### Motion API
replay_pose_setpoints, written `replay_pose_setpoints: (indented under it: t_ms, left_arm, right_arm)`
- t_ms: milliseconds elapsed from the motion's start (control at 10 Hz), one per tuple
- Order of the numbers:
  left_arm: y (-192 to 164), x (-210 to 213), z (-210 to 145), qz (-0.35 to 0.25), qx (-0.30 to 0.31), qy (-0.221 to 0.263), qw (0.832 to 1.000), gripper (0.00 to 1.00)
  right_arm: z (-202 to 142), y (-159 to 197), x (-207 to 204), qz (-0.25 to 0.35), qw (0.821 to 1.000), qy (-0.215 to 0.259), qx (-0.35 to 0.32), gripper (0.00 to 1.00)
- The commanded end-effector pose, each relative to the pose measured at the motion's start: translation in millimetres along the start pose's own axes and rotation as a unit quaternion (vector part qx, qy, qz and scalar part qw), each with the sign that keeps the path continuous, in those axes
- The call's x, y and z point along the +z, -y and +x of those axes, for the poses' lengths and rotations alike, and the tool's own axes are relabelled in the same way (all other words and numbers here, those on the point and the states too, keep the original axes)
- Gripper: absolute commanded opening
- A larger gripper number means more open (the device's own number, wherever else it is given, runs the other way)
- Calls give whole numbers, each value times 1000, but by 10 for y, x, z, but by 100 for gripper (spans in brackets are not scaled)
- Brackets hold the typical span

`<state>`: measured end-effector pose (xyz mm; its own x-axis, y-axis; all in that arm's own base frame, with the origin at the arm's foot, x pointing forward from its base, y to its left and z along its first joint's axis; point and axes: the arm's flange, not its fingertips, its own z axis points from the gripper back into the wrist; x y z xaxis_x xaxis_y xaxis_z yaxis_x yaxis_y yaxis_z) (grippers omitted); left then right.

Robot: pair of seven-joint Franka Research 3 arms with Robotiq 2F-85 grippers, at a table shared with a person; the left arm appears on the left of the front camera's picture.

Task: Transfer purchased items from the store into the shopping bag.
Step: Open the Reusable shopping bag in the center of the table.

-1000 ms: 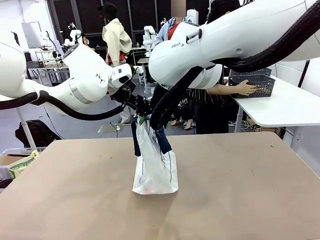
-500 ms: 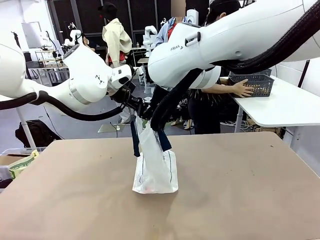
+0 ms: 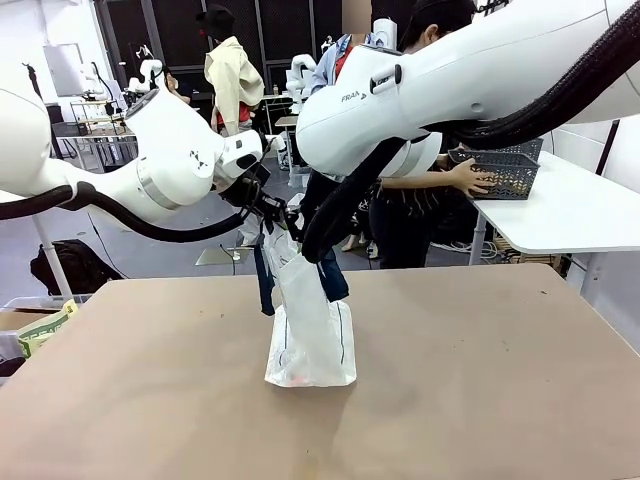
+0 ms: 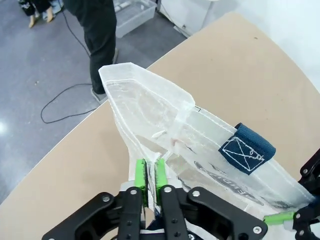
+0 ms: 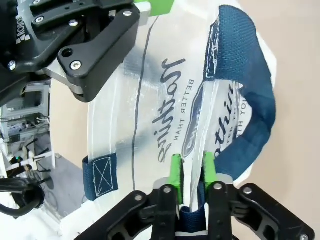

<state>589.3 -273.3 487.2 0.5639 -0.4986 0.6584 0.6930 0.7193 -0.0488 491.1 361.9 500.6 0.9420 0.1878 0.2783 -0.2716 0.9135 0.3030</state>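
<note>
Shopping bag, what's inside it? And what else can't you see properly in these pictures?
- Inside the shopping bag: in the front view, the cloudy plastic shows just a reddish blur near the bottom.
- What is in the grey basket: in the front view, it is too far off, behind the lattice side and the person's hand.
- The logo lettering: in the right wrist view, it is creased and partly behind the navy handle.

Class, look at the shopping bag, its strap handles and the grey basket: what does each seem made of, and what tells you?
The shopping bag: thin translucent plastic film, glossy; it creases sharply and the table shows through. The strap handles: navy woven fabric webbing, matte; visible weave and white cross-stitching. The basket: probably rigid dark grey plastic with lattice sides, too distant to be sure.
</note>
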Motion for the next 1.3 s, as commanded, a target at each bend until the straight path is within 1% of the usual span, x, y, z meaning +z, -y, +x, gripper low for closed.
replay_pose_setpoints:
  t_ms: [0,300,700,900,1000,1100,1200]
  left_arm:
    - [-50,75,-41,11,1,-14,1000,0]
    - [-250,441,-216,44,21,-2,999,0]
    - [-546,1004,-593,114,59,8,992,0]
    - [-709,1126,-818,132,85,9,988,0]
    - [-771,1135,-926,130,93,2,987,0]
    - [-874,1137,-1043,133,95,-16,986,0]
    - [-930,1117,-1113,122,103,-14,987,0]
  right_arm:
    - [5,25,30,-30,999,12,-19,0]
    - [-61,172,128,-43,998,30,-42,0]
    - [-97,355,112,-70,995,33,-69,0]
    - [-104,451,128,-76,992,37,-90,0]
    - [-124,487,105,-78,992,33,-97,0]
    - [-117,539,72,-78,991,29,-102,0]
    - [-132,561,67,-79,991,28,-106,0]
